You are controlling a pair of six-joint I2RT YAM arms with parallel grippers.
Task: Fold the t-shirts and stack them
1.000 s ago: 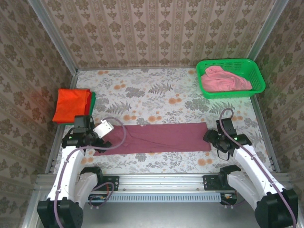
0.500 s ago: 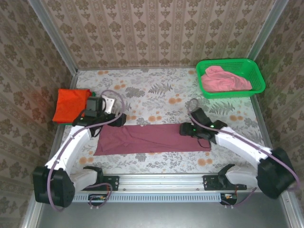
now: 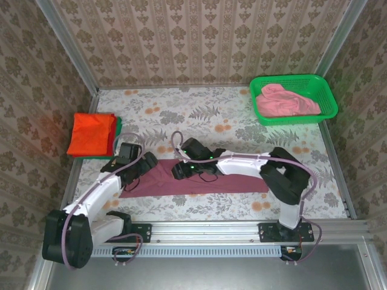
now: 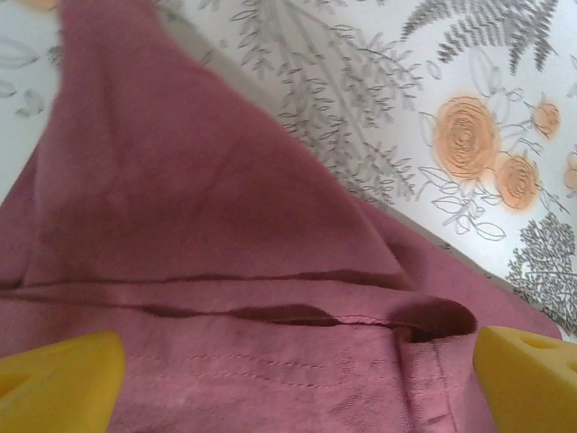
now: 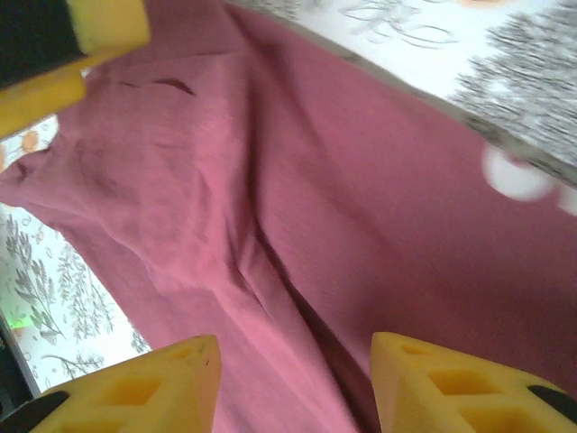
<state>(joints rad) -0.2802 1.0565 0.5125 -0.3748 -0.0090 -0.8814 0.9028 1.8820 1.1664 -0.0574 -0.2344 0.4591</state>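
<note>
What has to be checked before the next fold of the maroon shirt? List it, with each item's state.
1. The maroon cloth t-shirt lies as a flat strip: not ok, rumpled at its left part.
2. The left gripper is open over the shirt's stitched hem: ok.
3. The right gripper is clamped on cloth: not ok, jaws apart above a ridge.
4. How many layers the right gripper would catch: cannot tell.
5. The folded orange t-shirt sits at the far left, apart from both grippers: ok.

Maroon t-shirt (image 4: 225, 271) rumpled, hem seam crossing. Left end effector (image 4: 293, 388) yellow fingertips (image 4: 54, 379) spread wide above it. Floral desk (image 4: 469, 108) beyond.
</note>
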